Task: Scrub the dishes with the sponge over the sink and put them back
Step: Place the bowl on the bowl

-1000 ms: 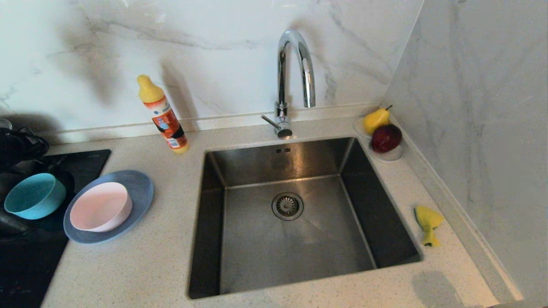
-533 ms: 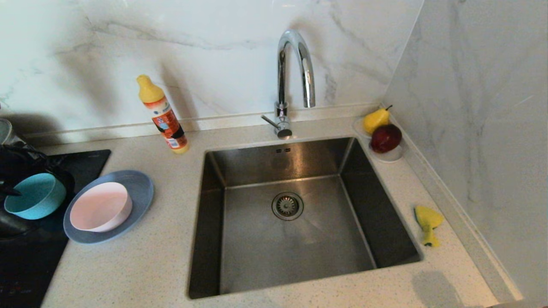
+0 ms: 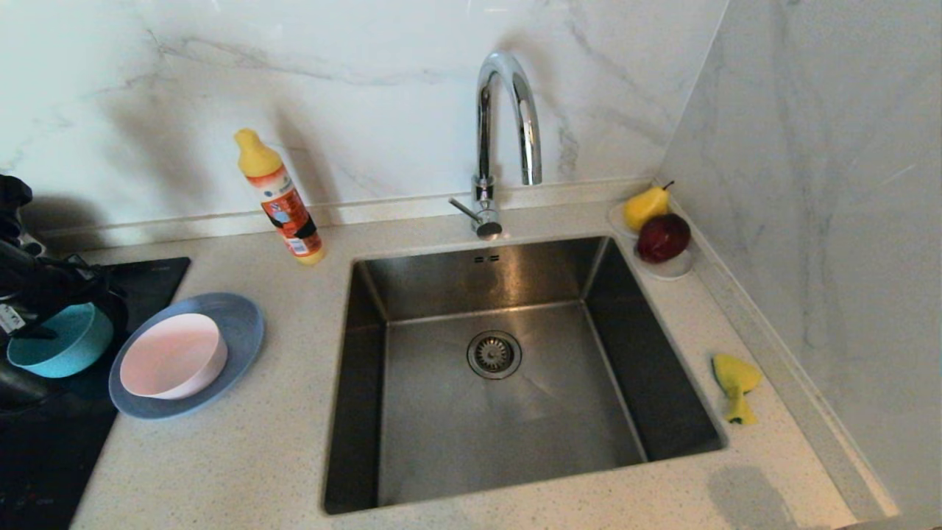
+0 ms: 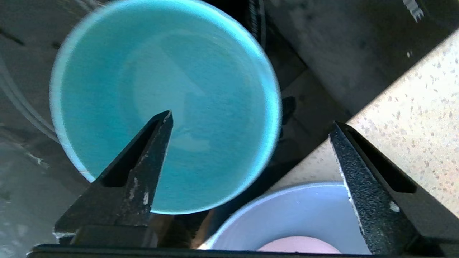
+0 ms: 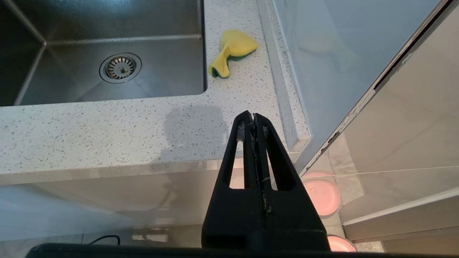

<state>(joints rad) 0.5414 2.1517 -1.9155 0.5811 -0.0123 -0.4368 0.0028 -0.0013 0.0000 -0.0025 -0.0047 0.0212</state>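
In the head view the left hand (image 3: 44, 294) hid the teal bowl's (image 3: 62, 346) far rim. In the left wrist view the blue-grey plate (image 4: 287, 215) and pale pink dish (image 4: 297, 247) ran off the edge.

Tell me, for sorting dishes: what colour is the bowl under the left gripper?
Teal bowl; clearest in the left wrist view.

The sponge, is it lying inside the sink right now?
No, the sponge lies on the counter, right of the sink.
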